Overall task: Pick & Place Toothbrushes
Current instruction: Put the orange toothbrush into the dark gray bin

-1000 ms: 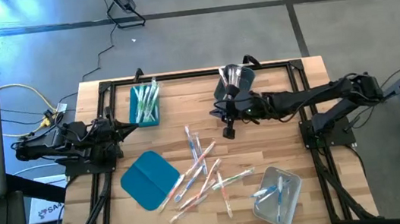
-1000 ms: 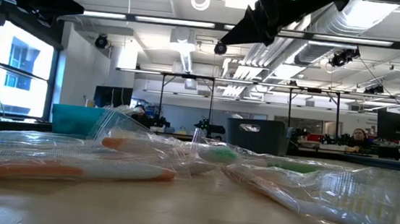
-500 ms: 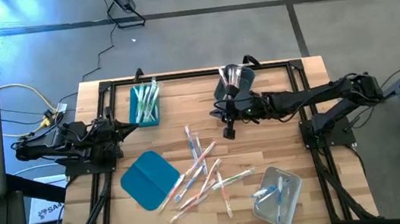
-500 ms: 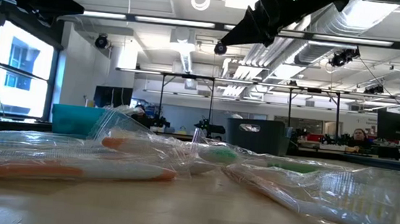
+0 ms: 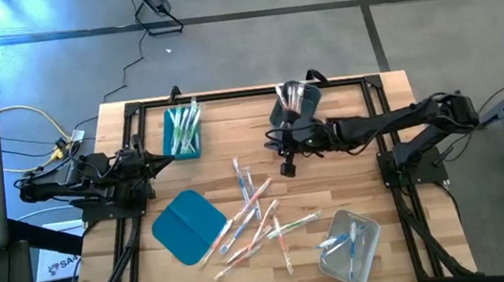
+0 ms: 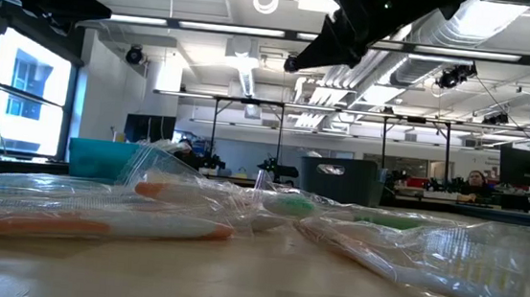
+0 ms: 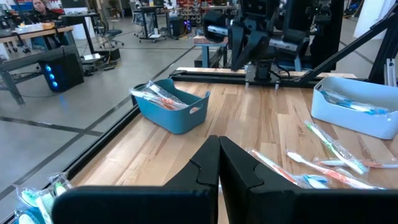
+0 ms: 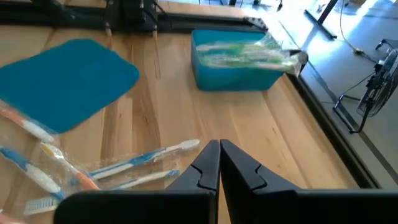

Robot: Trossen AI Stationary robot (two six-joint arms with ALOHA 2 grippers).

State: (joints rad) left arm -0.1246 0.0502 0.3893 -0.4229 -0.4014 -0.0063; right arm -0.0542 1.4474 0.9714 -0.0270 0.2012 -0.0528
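Note:
Loose toothbrushes (image 5: 256,213) in clear wrappers lie scattered on the wooden table's middle, near the front; they also show in the right wrist view (image 8: 146,160) and the low view (image 6: 183,204). Green ones fill a teal bin (image 5: 181,130) at the far left. Pink-orange ones stand in a grey bin (image 5: 294,105) at the far middle. Blue ones lie in a clear bin (image 5: 349,243) at the near right. My right gripper (image 5: 287,166) hangs shut above the table, just nearer than the grey bin and beyond the loose pile. My left gripper (image 5: 168,160) rests shut at the left edge.
A flat teal lid (image 5: 188,226) lies at the near left beside the loose pile. Black frame rails (image 5: 125,128) run along the table's left, far and right edges. Bare wood stretches between the teal bin and the grey bin.

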